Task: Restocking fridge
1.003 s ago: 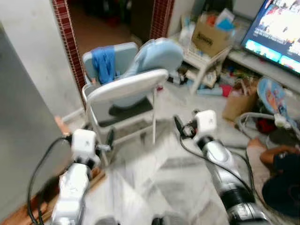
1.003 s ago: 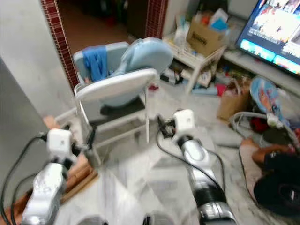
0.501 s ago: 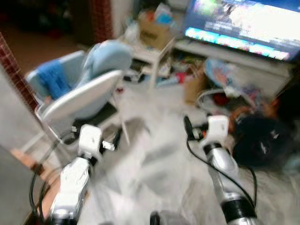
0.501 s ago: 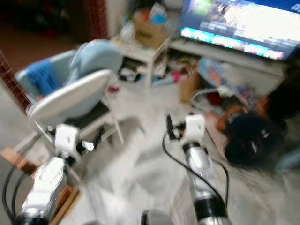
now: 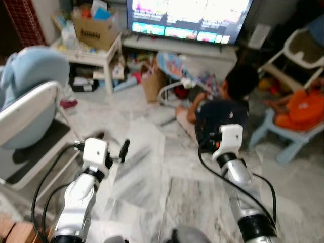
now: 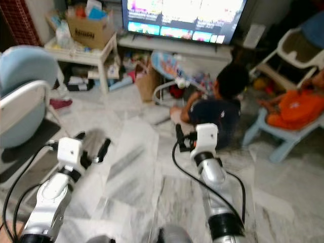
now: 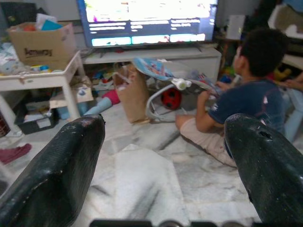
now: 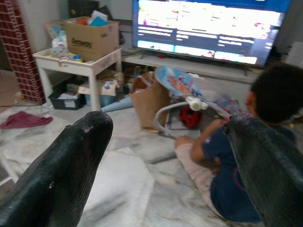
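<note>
high chair (image 5: 23, 109): far left of the TV, pale blue seat with a white tray, right by my left arm. Nothing on it I'd restock with.

left gripper (image 5: 109, 149): held out low over the marble floor (image 5: 152, 187), left of the TV and well short of it. In the left wrist view both black fingers (image 7: 57, 175) sit wide apart with only floor between them, so it's holding nothing.

side table (image 5: 88, 53): just left of the TV, white, with a cardboard box (image 5: 96, 30) on top and clutter under it.

TV (image 5: 187, 17): my landmark, switched on, straight ahead on a low stand.

baby bouncer (image 5: 177, 76): on the floor right below the TV, next to a brown paper bag (image 5: 152, 83).

person (image 5: 223, 109): sitting on the floor below the TV and a bit right, back to me, just past my right gripper.

right gripper (image 6: 185, 139): same height as the left one, below the TV. Right wrist view shows its 2 fingers (image 8: 66, 165) spread wide too, empty.

small chair (image 5: 288, 129): right of the TV, light blue, something orange on it.

fridge: can't spot it anywhere here, and no groceries either. So neither arm is nearer. My guess is I have to turn the whole body away from the TV before any reach makes sense.

risk: the person is close to the right arm, so I'd turn slowly.
</note>
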